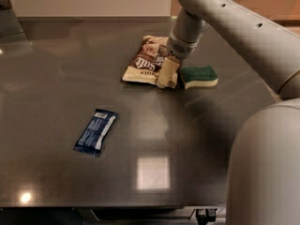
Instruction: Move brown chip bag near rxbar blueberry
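The brown chip bag (146, 62) lies flat at the far middle of the dark table, a tan bag with a dark brown panel and white lettering. The rxbar blueberry (96, 131), a small dark blue wrapper with a pale patch, lies nearer the front left, well apart from the bag. My gripper (167, 75) points down at the bag's right edge, between the bag and a sponge, and hides that part of the bag.
A green-and-yellow sponge (199, 76) lies just right of the gripper. My arm (234, 27) reaches in from the upper right, and its pale base (265, 172) fills the right front. The table's front edge (117, 206) runs along the bottom.
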Controlling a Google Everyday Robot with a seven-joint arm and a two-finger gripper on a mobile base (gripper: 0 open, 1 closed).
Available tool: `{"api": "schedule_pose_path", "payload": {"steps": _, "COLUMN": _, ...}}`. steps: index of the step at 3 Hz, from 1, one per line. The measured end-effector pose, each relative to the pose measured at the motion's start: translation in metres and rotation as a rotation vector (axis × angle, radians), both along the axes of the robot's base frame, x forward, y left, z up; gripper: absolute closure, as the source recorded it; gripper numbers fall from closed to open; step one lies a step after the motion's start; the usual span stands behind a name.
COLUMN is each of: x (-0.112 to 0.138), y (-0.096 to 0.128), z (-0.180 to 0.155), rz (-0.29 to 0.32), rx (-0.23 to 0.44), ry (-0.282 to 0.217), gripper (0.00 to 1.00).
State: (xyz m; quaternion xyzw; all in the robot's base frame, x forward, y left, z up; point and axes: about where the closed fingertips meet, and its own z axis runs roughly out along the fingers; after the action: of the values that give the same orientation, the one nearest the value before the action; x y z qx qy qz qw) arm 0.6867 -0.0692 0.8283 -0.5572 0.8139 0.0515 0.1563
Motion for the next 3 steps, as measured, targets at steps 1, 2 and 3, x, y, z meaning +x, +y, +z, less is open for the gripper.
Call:
{"api": "schedule_pose_path", "payload": {"steps": 1, "x": -0.002, "y": -0.001, "z": 0.002, "rz": 0.006, "rx": -0.002, "ry": 0.008, "gripper": 0.41}}
{"api": "schedule_pose_path", "payload": {"steps": 2, "x": -0.007, "y": 0.001, "z": 0.008, "rz": 0.020, "rx": 0.014, "ry": 0.012, "gripper": 0.64}}
{"api": "schedule_pose_path", "payload": {"steps": 3, "x": -0.015, "y": 0.006, "z": 0.017, "rz": 0.043, "rx": 0.044, "ry": 0.017, "gripper": 0.88}}
